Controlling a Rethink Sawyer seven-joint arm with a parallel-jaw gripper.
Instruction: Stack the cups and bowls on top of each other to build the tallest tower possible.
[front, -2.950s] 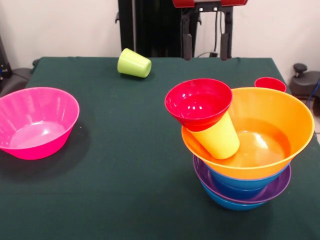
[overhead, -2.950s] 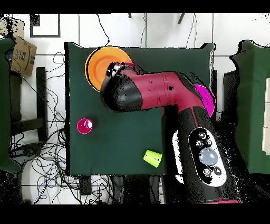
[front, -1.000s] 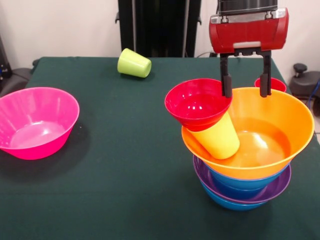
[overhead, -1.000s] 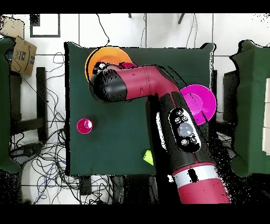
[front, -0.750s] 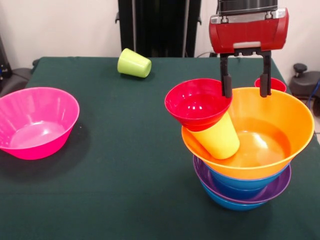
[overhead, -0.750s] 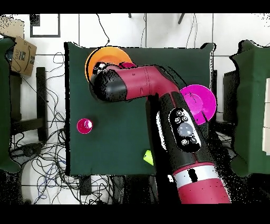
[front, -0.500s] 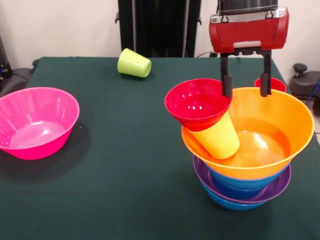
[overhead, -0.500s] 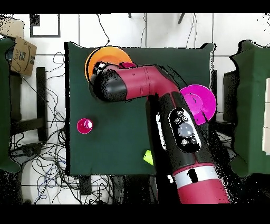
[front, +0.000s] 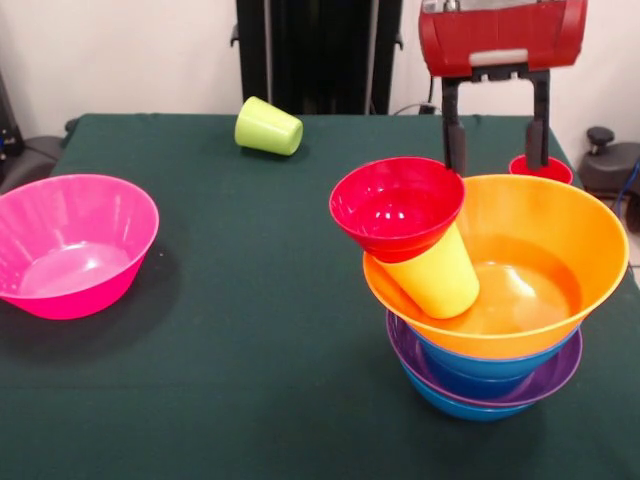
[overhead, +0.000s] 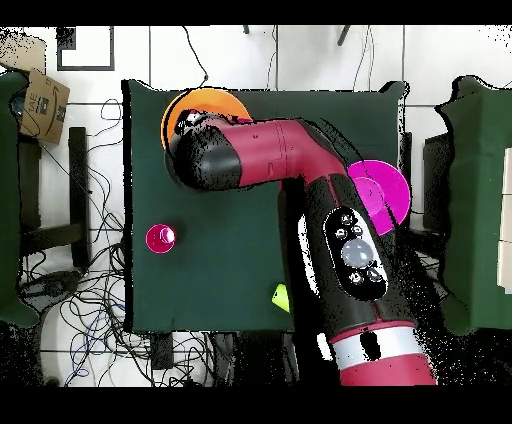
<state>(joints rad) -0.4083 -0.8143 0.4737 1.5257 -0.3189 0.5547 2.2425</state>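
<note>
The tower stands at the front right: a blue bowl (front: 450, 400), a purple bowl (front: 562, 370) and another blue bowl, with the wide orange bowl (front: 570, 235) above them. A yellow cup (front: 442, 278) leans in the orange bowl, and the small red bowl (front: 395, 205) rests on it. My gripper (front: 497, 165) hangs open and empty above the orange bowl's far rim, beside the red bowl and clear of it. The large pink bowl (front: 60, 220) sits alone at the left. The lime green cup (front: 267, 127) lies on its side at the back. The red cup (front: 558, 172) stands behind the tower. No translucent blue bowl shows.
In the overhead view my arm (overhead: 300, 170) covers most of the orange bowl (overhead: 205, 100). The pink bowl (overhead: 385, 190), green cup (overhead: 281, 297) and red cup (overhead: 160, 238) show around it. Chairs and cables surround the table.
My gripper has risen straight up from beside the red bowl's rim and stays open. The bowls and cups have not moved.
</note>
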